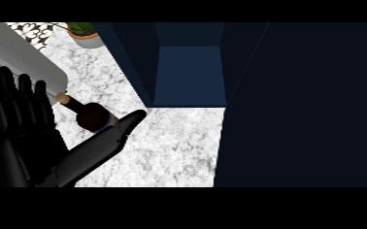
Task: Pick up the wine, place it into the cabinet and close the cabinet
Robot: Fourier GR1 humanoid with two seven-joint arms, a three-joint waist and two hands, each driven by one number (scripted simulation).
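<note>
dark wine bottle [91, 115] sits on the bench [172, 145], not yet lifted. left hand [28, 145] flanks it, fingers [25, 94] straight, thumb spread, nothing clamped. cabinet [190, 73] open; grasping, placing and closing remain.

No legible text, number, brand or sign was found. Wine bottle [91, 115] showed pale band near base, lettering unreadable. Cabinet [189, 73] and surface [172, 145] bore plain faces.

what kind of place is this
Most likely a kitchen: a white marbled counter, a dark blue cabinet standing open, a wine bottle and a potted plant.
</note>
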